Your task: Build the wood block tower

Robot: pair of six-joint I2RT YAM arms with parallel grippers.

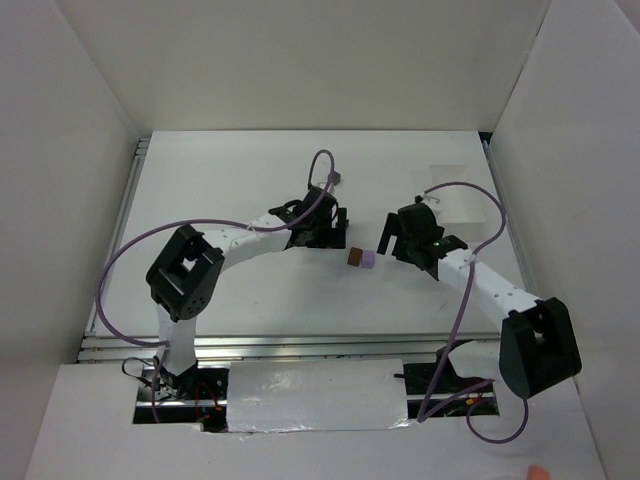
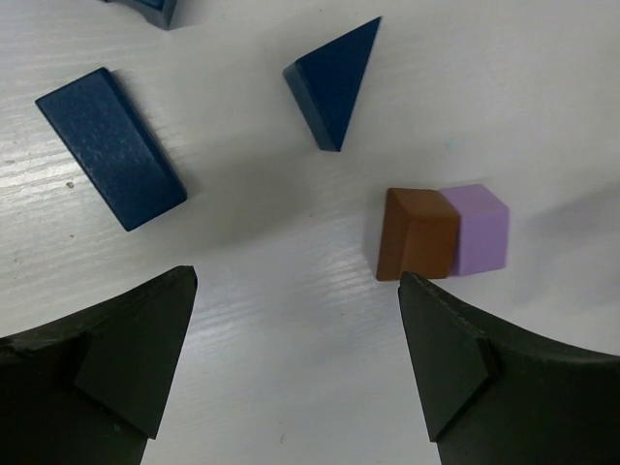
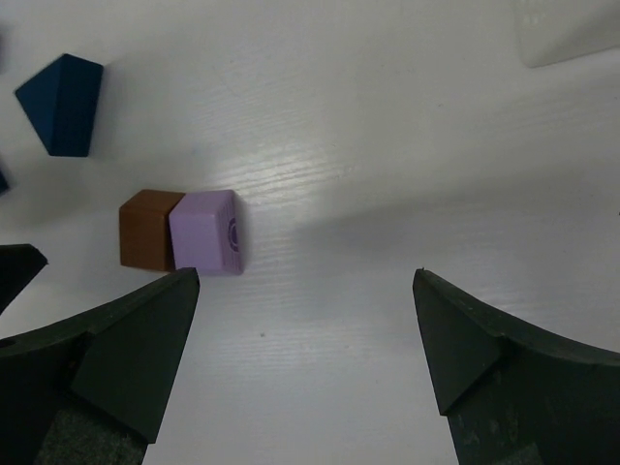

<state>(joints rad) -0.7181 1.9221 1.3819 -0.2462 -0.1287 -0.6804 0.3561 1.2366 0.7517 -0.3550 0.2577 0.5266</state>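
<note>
Brown-orange block (image 2: 417, 247) and lavender block (image 2: 480, 228) flush together, side by side on the white desk (image 1: 250, 300). About mid-desk, a little toward the right edge. Together the wood block tower (image 1: 361, 258), one layer only.

Left arm (image 1: 185, 275) up from the near-left corner, elbow raised, forearm slanting in toward the desk's middle. Left tool (image 2: 297, 281) aimed down, fingers spread wide, gripping nothing. Brown-orange block just off the tip of one finger, apart from it.

Right arm (image 1: 490, 285) up from the near-right corner, forearm angled toward the middle. Right tool (image 3: 305, 276) also aimed down and spread wide, empty — the block pair just beside the tip of one finger, outside the gap.

Toward the far edge from the pair, loose on the desk: a flat blue bar (image 2: 109, 145) and a blue wedge (image 2: 334, 82), apart from each other and from the pair.

Hard to make out:
- a further blue piece (image 2: 150, 10), cut off by the frame edge, shape unclear
- bar and wedge both hidden under the left wrist in the top view
- a faint ring mark on one lavender face, seen from the right wrist only
- a pale clear patch (image 3: 567, 29) on the desk toward the far-right corner, cut off, nature unclear
</note>
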